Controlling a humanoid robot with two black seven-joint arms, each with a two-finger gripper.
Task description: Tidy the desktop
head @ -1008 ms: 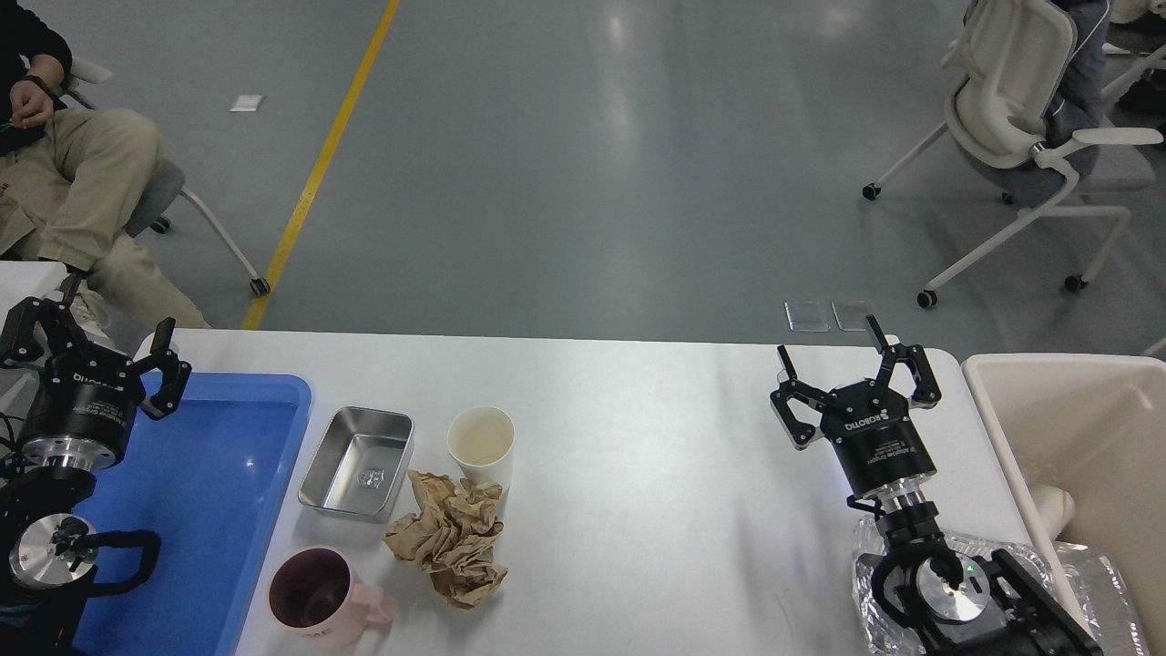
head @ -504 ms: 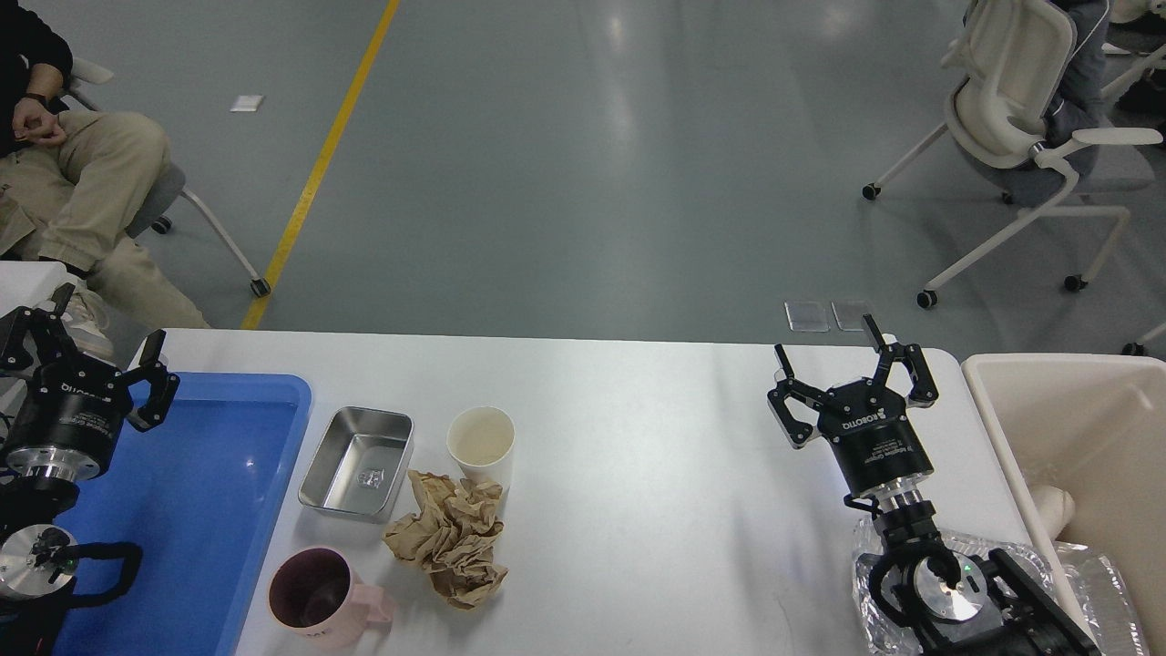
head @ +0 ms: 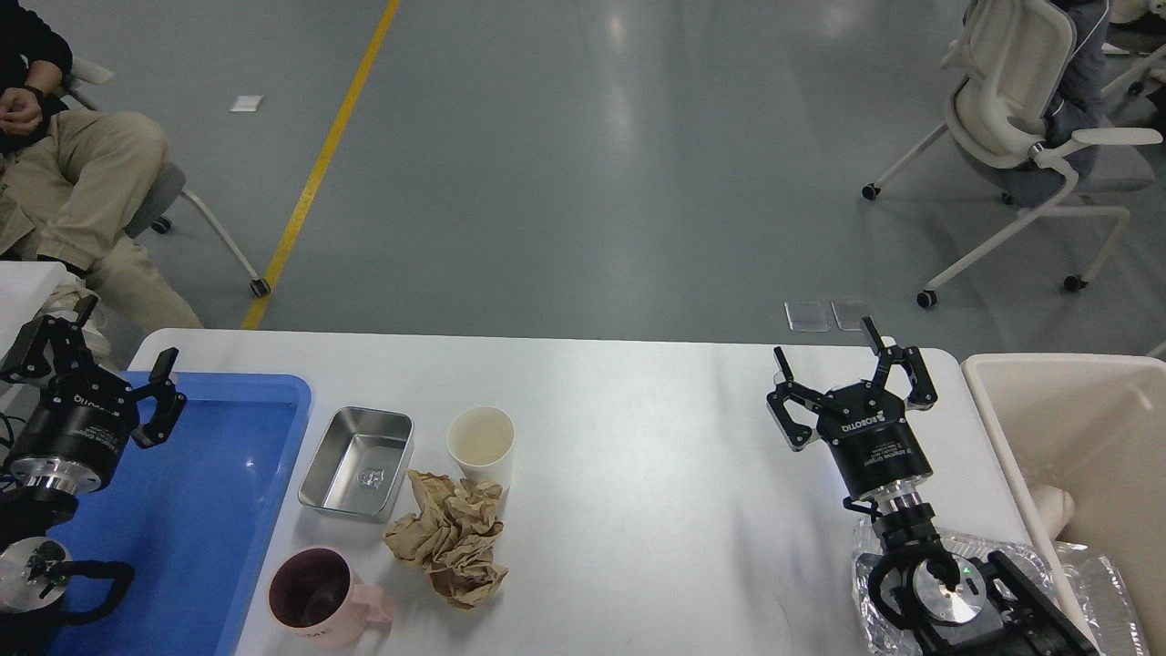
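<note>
Head view, the large smooth white rectangular desktop [head: 638, 437] w/ rounded corners fills the lower half, matte w/ soft glare streaks. On its left side: 1 glossy blue plastic tray [head: 209, 510], shallow, rounded rim. Just right of it 1 brushed stainless-steel rectangular pan [head: 357, 463], shiny, a small label on its floor. Next to that, 1 cream paper cup [head: 481, 445], upright, round mouth open. Touching the cup's base, 1 crumpled brown paper wad [head: 451, 538], creased & lumpy. Near front edge, 1 pale pink ceramic mug [head: 321, 597] w/ dark maroon inside, handle pointing right. Far right: 1 cream-coloured plastic bin [head: 1075, 437], smooth walls, beside the desktop; crinkly clear plastic sheeting [head: 1093, 583] under the right arm.

2 grippers, both black. Left gripper [head: 86, 360] over the tray's far-left corner, fingers spread wide, holding nothing. Right gripper [head: 852, 364] over the desktop's right portion, fingers spread too, nothing between them.

Beyond: grey polished floor [head: 583, 164], 1 yellow line [head: 319, 164], 1 white office chair [head: 1011, 137] on castors at right, 1 seated person in khaki trousers [head: 82, 182] at left.

Vs half a sec ago: left gripper has shifted slightly right & down toward the tray; right gripper barely changed. Pan, cup, wad, mug all unmoved.
</note>
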